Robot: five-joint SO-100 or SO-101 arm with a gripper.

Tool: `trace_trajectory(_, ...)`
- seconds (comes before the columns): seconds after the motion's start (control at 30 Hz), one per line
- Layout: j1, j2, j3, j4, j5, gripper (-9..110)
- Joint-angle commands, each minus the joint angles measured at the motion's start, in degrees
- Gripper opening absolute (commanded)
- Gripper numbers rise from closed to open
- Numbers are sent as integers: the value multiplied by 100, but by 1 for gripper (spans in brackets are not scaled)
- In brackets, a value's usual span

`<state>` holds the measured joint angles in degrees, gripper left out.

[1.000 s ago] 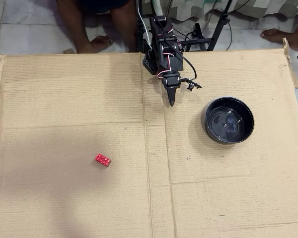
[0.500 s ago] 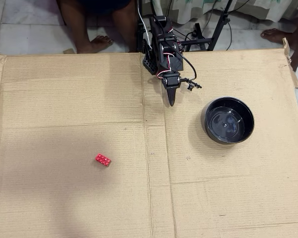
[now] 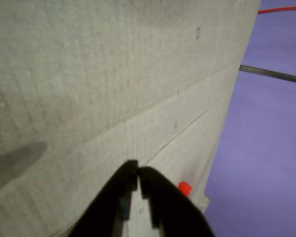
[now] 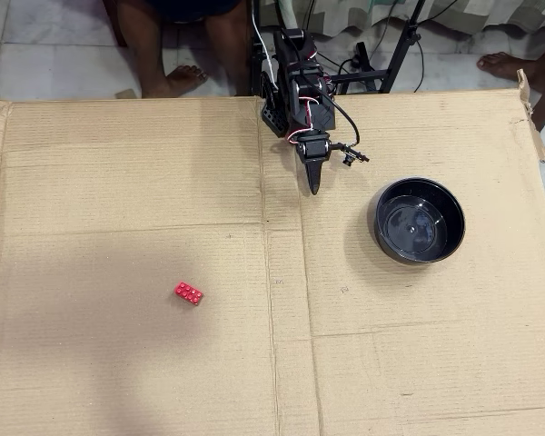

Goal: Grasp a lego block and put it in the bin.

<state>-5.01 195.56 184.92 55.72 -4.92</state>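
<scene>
The lego block is a small red studded brick lying on the cardboard left of centre in the overhead view. The bin is a round glossy black bowl at the right, and it holds nothing. My gripper hangs near the arm's base at the top centre. It points down the sheet, to the left of the bowl and far from the brick. Its black jaws are closed together with nothing between them, as the wrist view also shows. The bowl is out of the wrist view.
The cardboard sheet covers the work area, with creases and edges on the far, left and right sides. Bare feet and a stand's legs are beyond the far edge. In the wrist view a small red spot sits by the cardboard's edge, with cables beyond it.
</scene>
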Motion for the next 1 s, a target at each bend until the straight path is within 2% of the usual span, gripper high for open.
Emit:
trace_trajectory(0.0, 35, 53, 79, -70, 53, 0)
trace_trajectory(0.27, 88, 53, 70, -79, 53, 1)
trace_trajectory(0.5, 756, 44, -18, -105, 176, 1)
trace_trajectory(0.8, 703, -325, -853, -97, 2681, 2)
trace_trajectory(0.97, 729, -1468, -1723, -97, 4017, 15)
